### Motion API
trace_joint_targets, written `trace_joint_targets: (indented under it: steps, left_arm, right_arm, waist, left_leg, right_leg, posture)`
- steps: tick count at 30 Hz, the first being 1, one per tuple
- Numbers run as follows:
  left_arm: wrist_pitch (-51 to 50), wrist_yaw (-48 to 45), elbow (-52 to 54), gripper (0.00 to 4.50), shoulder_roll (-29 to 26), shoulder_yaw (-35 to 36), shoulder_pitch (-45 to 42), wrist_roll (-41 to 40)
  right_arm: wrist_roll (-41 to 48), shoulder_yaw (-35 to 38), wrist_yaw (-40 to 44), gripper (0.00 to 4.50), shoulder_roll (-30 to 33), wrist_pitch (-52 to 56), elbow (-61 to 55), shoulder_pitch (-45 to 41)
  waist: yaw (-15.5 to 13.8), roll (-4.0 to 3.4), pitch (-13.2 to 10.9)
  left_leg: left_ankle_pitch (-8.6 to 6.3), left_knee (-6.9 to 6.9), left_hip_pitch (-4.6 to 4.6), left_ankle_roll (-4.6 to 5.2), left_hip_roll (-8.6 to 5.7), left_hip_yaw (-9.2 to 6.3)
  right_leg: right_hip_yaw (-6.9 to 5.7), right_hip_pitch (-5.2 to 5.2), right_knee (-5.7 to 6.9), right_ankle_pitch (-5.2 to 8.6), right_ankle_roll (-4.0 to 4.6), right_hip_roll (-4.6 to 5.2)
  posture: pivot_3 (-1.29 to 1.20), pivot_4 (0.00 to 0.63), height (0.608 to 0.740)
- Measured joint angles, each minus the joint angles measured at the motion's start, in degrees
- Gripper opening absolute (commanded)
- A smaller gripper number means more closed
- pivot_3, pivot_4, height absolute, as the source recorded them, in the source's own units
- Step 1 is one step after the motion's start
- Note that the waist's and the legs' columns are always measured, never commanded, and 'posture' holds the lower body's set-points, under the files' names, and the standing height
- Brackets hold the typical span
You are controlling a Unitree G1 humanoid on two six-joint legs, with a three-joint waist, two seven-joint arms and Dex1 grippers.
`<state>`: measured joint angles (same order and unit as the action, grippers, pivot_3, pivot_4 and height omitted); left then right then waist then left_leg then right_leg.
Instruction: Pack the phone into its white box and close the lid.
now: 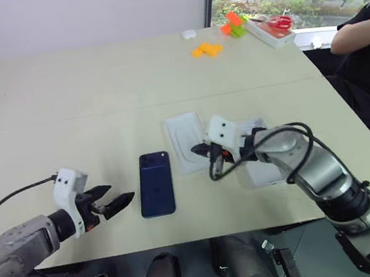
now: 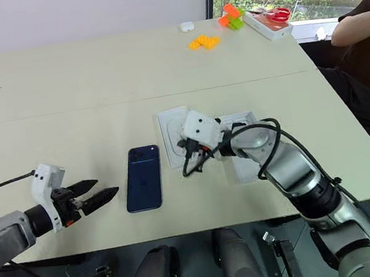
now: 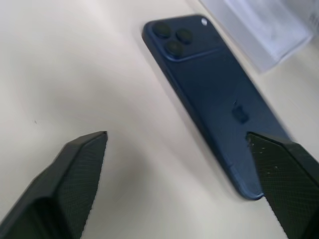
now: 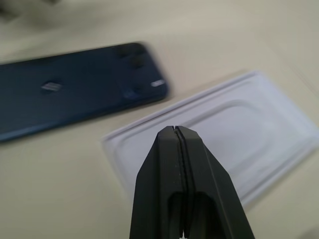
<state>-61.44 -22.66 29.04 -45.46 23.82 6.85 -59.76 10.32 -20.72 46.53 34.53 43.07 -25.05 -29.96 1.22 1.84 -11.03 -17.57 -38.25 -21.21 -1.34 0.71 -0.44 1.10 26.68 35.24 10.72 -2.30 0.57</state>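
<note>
Beside the phone (image 1: 156, 183), left gripper (image 1: 117, 202) (jaws spread)

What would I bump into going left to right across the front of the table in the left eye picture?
Left gripper, open → phone, lying back up → white insert with an oval recess → right gripper, shut.
</note>
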Motion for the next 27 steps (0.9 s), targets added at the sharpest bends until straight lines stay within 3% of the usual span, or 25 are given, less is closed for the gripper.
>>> trace_joint_targets:
  steps: [4, 10, 17, 27]
  left_arm:
    - [-12.94, 5.69, -5.96, 4.45, -1.92, -0.05, -5.82, -9.89]
    - [-19.21, 13.72, -9.49, 4.45, -0.75, -0.74, -9.53, -21.01]
    - [-17.32, 23.45, -11.08, 4.45, -0.51, -5.44, -11.06, -31.93]
    - [-10.44, 30.69, -12.13, 4.45, -4.01, -12.06, -11.13, -42.15]
  right_arm:
    - [-0.6, -3.98, 2.03, 0.0, 0.99, 0.38, -2.78, 0.1]
    - [-2.27, -9.43, 0.26, 0.0, -2.29, 6.77, -2.72, -2.97]
    - [-3.46, -16.24, -1.76, 0.0, -8.39, 13.68, 3.8, -6.84]
    - [-4.6, -17.22, -3.12, 0.0, -12.82, 14.31, 12.05, -10.81]
  waist:
    - [0.35, 0.01, -0.01]
    - [1.28, 0.03, -0.01]
    - [1.04, 0.04, 0.01]
    - [1.08, 0.06, 0.04]
  left_leg:
    - [0.0, 0.02, 0.56, 0.0, 0.01, 0.01]
    - [0.0, 0.07, 0.71, 0.0, 0.03, -0.03]
    - [0.01, 0.07, 0.74, -0.02, -0.02, -0.07]
    - [0.01, 0.07, 0.76, -0.02, -0.15, -0.04]
  right_leg:
    - [0.0, -0.42, 0.08, 0.12, 0.18, -0.07]
    - [0.05, -0.53, 0.14, 0.08, 0.16, -0.03]
    - [0.15, -0.58, 0.15, -0.03, 0.42, 0.08]
    - [0.18, -0.59, 0.12, -0.03, 0.43, 0.12]
  posture:
    - [0.0, 0.15, 0.74]
    - [0.0, 0.15, 0.74]
    - [0.0, 0.15, 0.74]
    - [0.0, 0.15, 0.74]
